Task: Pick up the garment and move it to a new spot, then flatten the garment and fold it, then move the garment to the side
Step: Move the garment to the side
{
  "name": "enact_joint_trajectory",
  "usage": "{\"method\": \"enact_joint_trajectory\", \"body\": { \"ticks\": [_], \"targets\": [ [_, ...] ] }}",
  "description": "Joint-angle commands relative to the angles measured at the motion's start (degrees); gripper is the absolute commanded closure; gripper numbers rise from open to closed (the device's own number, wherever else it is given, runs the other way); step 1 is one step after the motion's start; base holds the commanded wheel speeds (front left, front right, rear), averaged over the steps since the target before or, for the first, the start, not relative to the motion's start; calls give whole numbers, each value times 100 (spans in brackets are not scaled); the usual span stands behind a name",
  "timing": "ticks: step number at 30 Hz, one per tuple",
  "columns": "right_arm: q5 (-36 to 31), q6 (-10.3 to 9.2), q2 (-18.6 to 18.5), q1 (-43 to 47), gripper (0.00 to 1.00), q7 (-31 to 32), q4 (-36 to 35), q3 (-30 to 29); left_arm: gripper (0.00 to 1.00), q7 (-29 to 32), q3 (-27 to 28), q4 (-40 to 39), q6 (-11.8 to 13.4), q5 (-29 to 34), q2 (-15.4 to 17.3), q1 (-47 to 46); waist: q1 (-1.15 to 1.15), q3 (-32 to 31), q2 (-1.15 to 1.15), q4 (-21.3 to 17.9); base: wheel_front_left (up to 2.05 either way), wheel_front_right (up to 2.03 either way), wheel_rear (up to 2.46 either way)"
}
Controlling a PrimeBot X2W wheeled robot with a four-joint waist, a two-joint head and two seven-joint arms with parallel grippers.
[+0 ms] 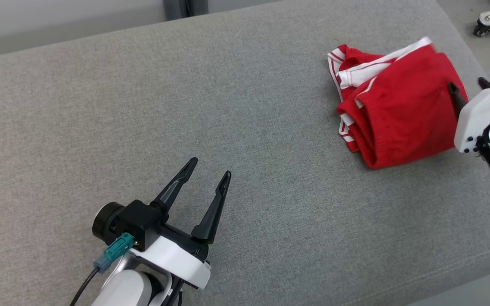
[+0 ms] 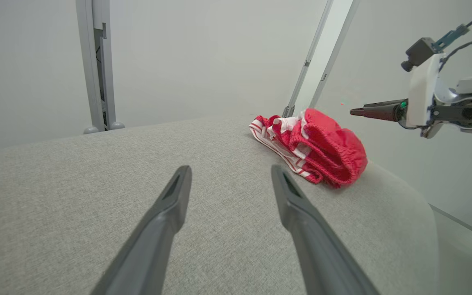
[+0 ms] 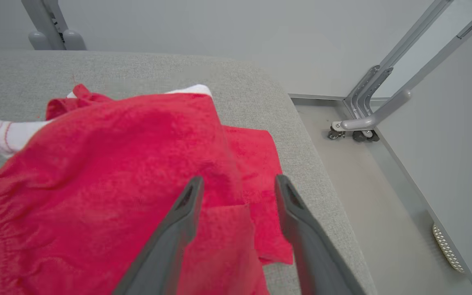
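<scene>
red soft garment folded on grey woven cushion, left fingers wide, right fingers wide

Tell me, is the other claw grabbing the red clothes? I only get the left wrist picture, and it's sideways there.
Observer: No. The right wrist view shows the right claw with its fingers apart, over the red cloth garment with white striped trim, pinching nothing.
Operator: Which part is it over?
Observer: In the head view, its fingertip is above the garment's right edge, near the right end of the grey fabric cushion.
Operator: What's past that end?
Observer: The right wrist view shows a grey metal leg on small wheels on the floor.
</scene>
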Motion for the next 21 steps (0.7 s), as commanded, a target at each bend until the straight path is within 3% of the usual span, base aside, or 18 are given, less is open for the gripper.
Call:
{"method": "enact_joint_trajectory", "body": {
  "ticks": [1,5,10,15,21],
  "targets": [
    [-50,-1,-8,-64,0,-143,129,-65,0,-33,8,24,-6,-23,-1,-88,0,-66,0,21,0,0,0],
    [-207,-1,119,-87,0,-664,436,-246,0,-172,45,130,40,-103,-61,38,0,-358,0,83,0,0,0],
    [-52,-1,233,170,0,-1182,322,-402,0,-351,180,259,142,-224,-96,229,0,-860,0,229,0,0,0],
    [150,-1,146,639,0,-1461,-325,-547,0,-509,537,226,385,-386,-61,454,0,-1324,0,484,0,0,0],
    [198,-1,-142,1705,0,-1529,-1726,-1061,0,-612,1038,67,606,-606,73,774,0,-1748,0,860,0,0,0]
  ]
}}
